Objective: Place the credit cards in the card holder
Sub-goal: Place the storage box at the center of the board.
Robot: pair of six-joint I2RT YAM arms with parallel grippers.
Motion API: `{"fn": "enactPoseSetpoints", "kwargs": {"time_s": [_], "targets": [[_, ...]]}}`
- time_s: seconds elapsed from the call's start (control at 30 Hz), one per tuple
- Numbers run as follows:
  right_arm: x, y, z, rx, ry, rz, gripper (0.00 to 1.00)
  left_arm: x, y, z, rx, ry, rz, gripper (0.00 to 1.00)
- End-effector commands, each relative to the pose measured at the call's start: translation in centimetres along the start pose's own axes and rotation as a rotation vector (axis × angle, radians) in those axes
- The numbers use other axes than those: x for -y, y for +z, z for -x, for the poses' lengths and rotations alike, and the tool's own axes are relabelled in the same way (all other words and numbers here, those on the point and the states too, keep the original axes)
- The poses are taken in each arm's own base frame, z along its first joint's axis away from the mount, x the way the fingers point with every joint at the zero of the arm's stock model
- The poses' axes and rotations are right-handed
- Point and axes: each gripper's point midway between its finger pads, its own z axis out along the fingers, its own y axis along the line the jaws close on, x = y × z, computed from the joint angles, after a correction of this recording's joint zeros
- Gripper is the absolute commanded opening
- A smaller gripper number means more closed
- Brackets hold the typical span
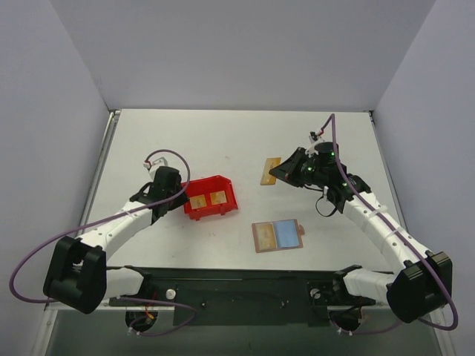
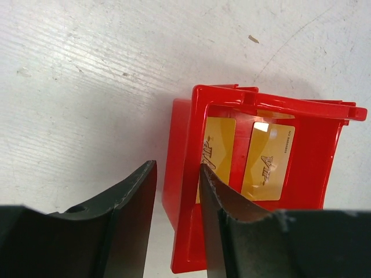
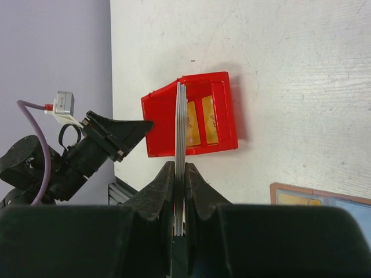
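Note:
My right gripper (image 1: 286,169) is shut on a stack of several gold credit cards (image 1: 269,170), held above the table at the back right; the right wrist view shows the stack (image 3: 181,116) edge-on between my right gripper's jaws (image 3: 180,165). The card holder (image 1: 277,235) lies open on the table, tan and light blue inside; its corner shows in the right wrist view (image 3: 324,197). Two more gold cards (image 2: 219,150) (image 2: 269,162) lie inside the red bin (image 2: 181,145). My left gripper (image 2: 177,168) is open, its fingers straddling the bin's left wall.
The red bin (image 1: 211,213) sits left of centre, with my left gripper (image 1: 180,199) at its left side. White walls enclose the table on three sides. A black rail runs along the near edge between the arm bases.

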Motion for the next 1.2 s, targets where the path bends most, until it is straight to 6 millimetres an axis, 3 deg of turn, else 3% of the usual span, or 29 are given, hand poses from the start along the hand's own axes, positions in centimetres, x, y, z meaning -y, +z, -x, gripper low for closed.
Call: {"fn": "enactPoseSetpoints", "kwargs": {"time_s": [0.0,0.3,0.53,0.63,0.7,0.73,0.83,0.97,1.1,1.17], "targets": [[-1.3,-0.1,1.3,0.034,-0.034,0.031,0.00,-0.6,-0.2,0.8,0.014,0.000,0.004,0.43],[-1.2,-0.1,1.3,0.033,-0.039,0.032,0.00,-0.6,0.6,1.8,0.027,0.002,-0.001,0.25],[-1.1,-0.1,1.2,0.028,-0.049,0.031,0.00,-0.2,2.0,3.8,0.036,0.097,-0.005,0.25],[-1.1,-0.2,1.2,0.025,-0.050,0.032,0.00,0.9,2.6,5.0,0.018,0.168,-0.054,0.25],[-1.2,-0.3,1.3,0.024,-0.053,0.039,0.00,0.7,3.9,4.7,-0.046,0.217,-0.050,0.25],[-1.3,-0.3,1.4,0.025,-0.055,0.041,0.00,1.5,4.0,4.9,-0.060,0.225,-0.093,0.25],[-1.5,-0.5,1.5,0.025,-0.056,0.050,0.00,1.2,5.2,4.5,-0.095,0.273,-0.101,0.25],[-1.3,-0.9,1.2,-0.001,-0.072,0.028,0.00,0.2,5.3,5.2,-0.085,0.329,-0.056,0.26],[-1.2,-0.9,1.2,-0.003,-0.083,0.025,0.00,-0.5,5.1,5.5,-0.075,0.343,-0.024,0.31],[-1.2,-0.9,1.1,-0.013,-0.078,0.028,0.00,-0.1,4.9,5.4,-0.075,0.340,-0.044,0.40]]}}
